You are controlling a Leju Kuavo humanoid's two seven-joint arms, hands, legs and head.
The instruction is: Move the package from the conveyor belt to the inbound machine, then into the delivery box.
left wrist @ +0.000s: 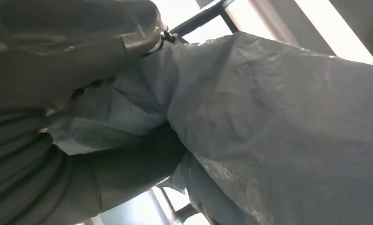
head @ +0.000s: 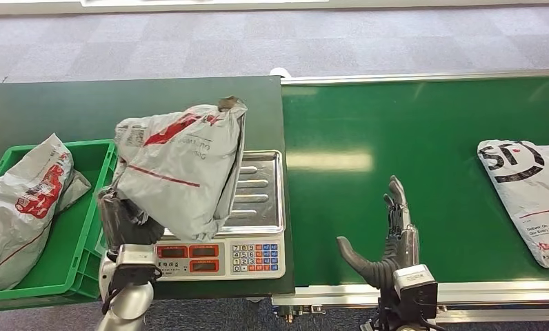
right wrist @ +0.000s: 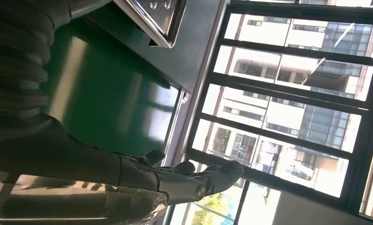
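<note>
At the lower left of the head view, the left hand (head: 123, 224) is gripping the lower edge of a grey package (head: 178, 165) with red print, holding it raised and tilted above the left part of the scale (head: 247, 227). In the left wrist view the hand's thick thumb (left wrist: 138, 161) is pressing into the crumpled grey plastic of the package (left wrist: 278, 131), with the other fingers closing over a fold of the bag. The package is covering much of the scale's steel tray (head: 261, 189); whether it is touching the tray cannot be told. The scale's front panel with red displays and a keypad is showing just below the package.

At the lower centre-right, the right hand (head: 389, 234) is hovering over the green conveyor belt (head: 410, 131), holding nothing, with its fingers stretched forward and its thumb spread out to the left. In the right wrist view the fingers (right wrist: 189, 176) are lying extended and apart, with the belt (right wrist: 105, 93) and a corner of the steel tray (right wrist: 154, 18) beyond them.

At the left edge, a green crate (head: 85, 207) is holding another grey bag (head: 23, 200) with red print. At the right edge, a second grey parcel (head: 527, 193) with black lettering is lying flat on the belt, well apart from the right hand. Grey carpet (head: 189, 41) is filling the top of the frame.
</note>
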